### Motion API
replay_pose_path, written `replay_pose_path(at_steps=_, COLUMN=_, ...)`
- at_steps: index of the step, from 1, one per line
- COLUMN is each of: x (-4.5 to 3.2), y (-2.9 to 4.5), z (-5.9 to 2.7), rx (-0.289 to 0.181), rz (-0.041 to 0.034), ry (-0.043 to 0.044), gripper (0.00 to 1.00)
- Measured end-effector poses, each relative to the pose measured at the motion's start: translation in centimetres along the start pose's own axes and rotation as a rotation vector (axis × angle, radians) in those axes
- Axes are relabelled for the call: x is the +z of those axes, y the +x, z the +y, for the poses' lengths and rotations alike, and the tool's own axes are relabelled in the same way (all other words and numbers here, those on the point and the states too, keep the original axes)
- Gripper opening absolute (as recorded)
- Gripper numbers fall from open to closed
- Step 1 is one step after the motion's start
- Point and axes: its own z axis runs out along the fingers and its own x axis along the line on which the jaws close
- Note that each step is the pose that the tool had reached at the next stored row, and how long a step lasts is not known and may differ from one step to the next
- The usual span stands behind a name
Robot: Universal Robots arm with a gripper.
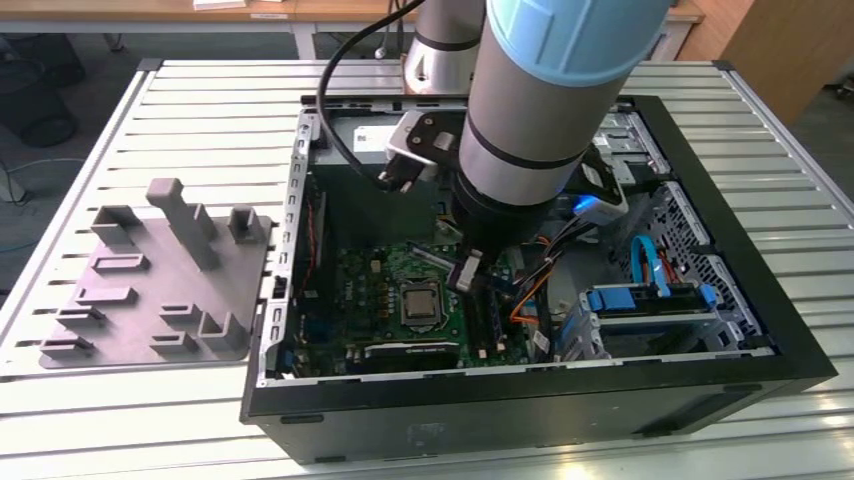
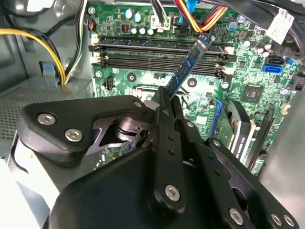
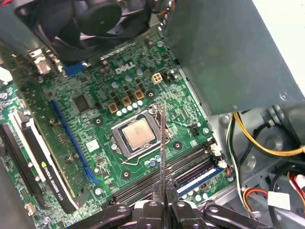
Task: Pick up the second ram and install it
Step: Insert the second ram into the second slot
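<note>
**Tally: One of Each**

One computer case point(image 1: 534, 405) sits on one counter point(image 1: 174, 110), one grey fixture plate point(image 1: 147, 290) at its nine o'clock in the exterior view. Inside: one motherboard point(image 1: 360, 290), one processor point(image 3: 138, 133), one fan point(image 3: 95, 19), and one stick, the second ram point(image 2: 188, 67), pinched by one end effector point(image 2: 169, 100).

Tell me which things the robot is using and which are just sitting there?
In the job: thin dark blue-green ram stick, pinched in the black metal gripper; long black plastic memory slots.
Just lying about: grey plastic holder tray; silver square processor chip; round black fan.
</note>
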Motion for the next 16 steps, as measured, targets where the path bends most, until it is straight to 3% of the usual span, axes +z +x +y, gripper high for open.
replay_pose_path(at_steps=16, x=0.03, y=0.01, z=0.00, rx=0.169, rz=-0.0139, ry=0.0226, gripper=0.14)
